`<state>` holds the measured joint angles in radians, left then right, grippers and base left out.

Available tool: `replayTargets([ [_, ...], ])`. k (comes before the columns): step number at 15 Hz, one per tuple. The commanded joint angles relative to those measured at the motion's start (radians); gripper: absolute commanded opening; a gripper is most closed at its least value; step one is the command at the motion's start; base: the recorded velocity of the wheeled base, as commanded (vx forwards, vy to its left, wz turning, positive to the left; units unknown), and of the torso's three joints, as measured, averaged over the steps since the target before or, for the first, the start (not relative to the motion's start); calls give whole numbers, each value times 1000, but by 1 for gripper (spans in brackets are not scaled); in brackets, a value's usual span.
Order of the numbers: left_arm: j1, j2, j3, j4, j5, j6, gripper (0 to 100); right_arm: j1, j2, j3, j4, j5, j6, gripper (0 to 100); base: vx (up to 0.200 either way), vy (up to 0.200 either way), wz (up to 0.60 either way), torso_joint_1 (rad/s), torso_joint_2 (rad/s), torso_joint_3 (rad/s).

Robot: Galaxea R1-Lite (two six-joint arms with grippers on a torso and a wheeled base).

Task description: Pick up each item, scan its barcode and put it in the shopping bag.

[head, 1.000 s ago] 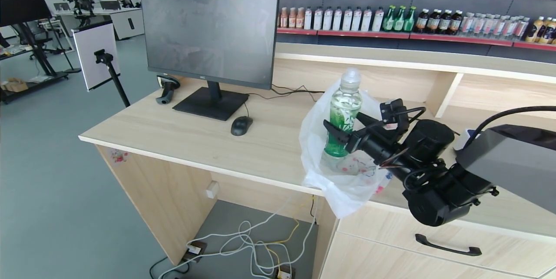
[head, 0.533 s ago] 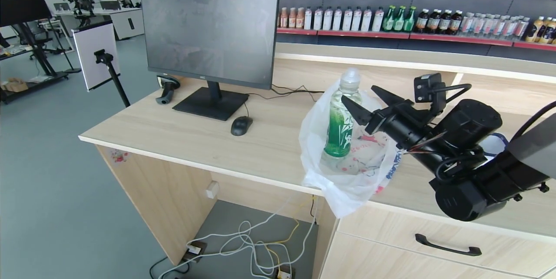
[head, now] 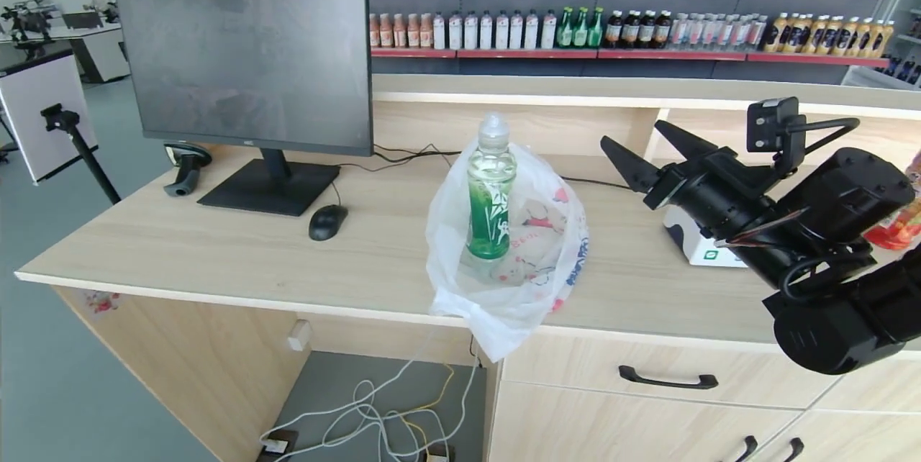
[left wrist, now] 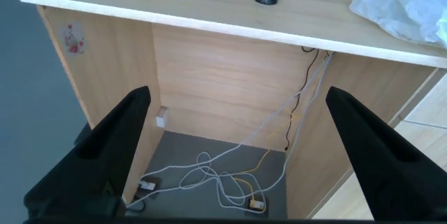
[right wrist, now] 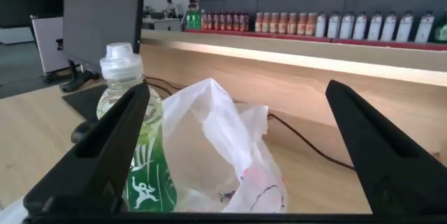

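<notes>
Standing upright inside the white shopping bag (head: 504, 318), the green-labelled drink bottle (head: 491, 196) looks delivered, its weight pinning the bag. At the bag's 3 o'clock, apart from it, the right gripper (head: 634, 134) hangs wide and empty. The left gripper (left wrist: 237, 91) gapes wide, seemingly below counter (head: 216, 246) height. Plastic overhangs the front edge at 6 o'clock, and bare counter lies toward 9 o'clock.

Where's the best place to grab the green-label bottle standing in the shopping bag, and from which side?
Probably the bottle is best gripped on its clear upper part, just under the white cap. It stands upright, and that part rises clear of the shopping bag, whose plastic surrounds the lower body. Come in level from the robot's right, where the open right gripper is.
</notes>
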<state>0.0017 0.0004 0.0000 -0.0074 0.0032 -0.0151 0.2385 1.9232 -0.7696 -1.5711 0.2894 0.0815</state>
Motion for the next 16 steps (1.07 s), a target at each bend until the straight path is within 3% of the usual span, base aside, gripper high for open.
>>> replayTargets([
  [1,0,1,0,1,0,1,100,-2,-18,9,0,1,-2,100,0,0,-600,2,7,7],
  [5,-2,1,0,1,0,0,100,-7,-29,12,0,1,-2,100,0,-50,-600,2,1,5],
  [16,0,1,0,3,0,-2,100,-8,-56,49,0,1,-8,100,0,-200,0,3,2,4],
])
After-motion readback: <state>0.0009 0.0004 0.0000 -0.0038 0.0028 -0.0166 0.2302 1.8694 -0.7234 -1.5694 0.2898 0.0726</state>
